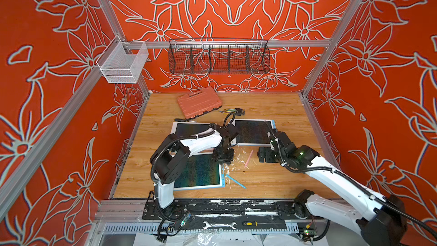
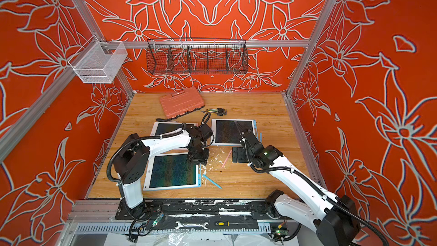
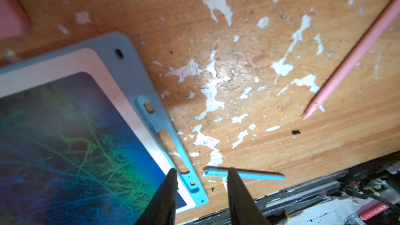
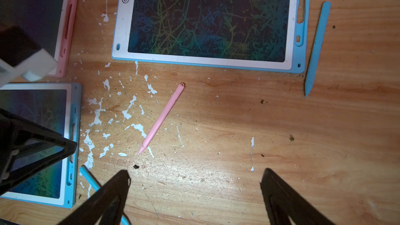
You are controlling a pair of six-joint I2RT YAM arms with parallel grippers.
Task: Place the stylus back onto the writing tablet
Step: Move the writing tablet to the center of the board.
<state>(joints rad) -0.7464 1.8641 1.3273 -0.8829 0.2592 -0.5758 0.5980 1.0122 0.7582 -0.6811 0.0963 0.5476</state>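
**Workspace Status: Tablets, Styluses and Grippers**

**Item count**
- Writing tablets: three, all flat on the table (image 1: 272, 105). There is a near blue tablet (image 1: 198, 173), a far blue tablet (image 1: 251, 131) and a pink tablet (image 1: 189, 128).
- Styluses: three. There is one pink stylus (image 4: 161, 119), a near blue stylus (image 3: 255, 175) and a far blue stylus (image 4: 317, 46). Each lies on bare wood, off its tablet.
- Grippers: two.

**Left gripper** (image 3: 202, 170)
- The jaws stand a narrow gap apart, with nothing between them.
- It hangs over the side holder strip of the near blue tablet. In the left wrist view, one finger crosses that strip and the other crosses the near blue stylus.
- The near blue stylus lies just beside the tablet's edge, below the fingertips. Whether the fingertips touch anything cannot be told.

**Right gripper** (image 4: 194, 173)
- The jaws are spread wide and hold nothing, and bare table shows between the fingers.
- The pink stylus lies just ahead of the fingertips, between the two grippers, with its tip pointing towards the front of the table and slightly left.
- The far blue tablet lies further ahead of the gripper. The far blue stylus lies alongside that tablet's holder edge, close to it and well away from the fingers.
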